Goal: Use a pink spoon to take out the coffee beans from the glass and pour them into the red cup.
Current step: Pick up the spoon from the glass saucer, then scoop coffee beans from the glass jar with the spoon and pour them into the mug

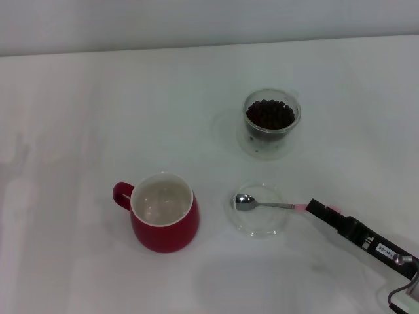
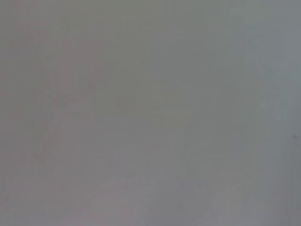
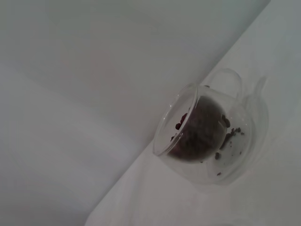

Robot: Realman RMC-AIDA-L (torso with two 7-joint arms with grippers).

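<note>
The red cup stands at the front left of the white table, its white inside empty. At the back right is the glass, holding coffee beans; the right wrist view shows the glass and its coffee beans too. The pink spoon lies with its metal bowl over a shallow clear dish. My right gripper comes in from the front right and is shut on the spoon's pink handle, most of which it hides. My left gripper is out of view.
The white table runs back to a pale wall. The left wrist view holds only a blank grey surface. The dish lies between the cup and the right arm.
</note>
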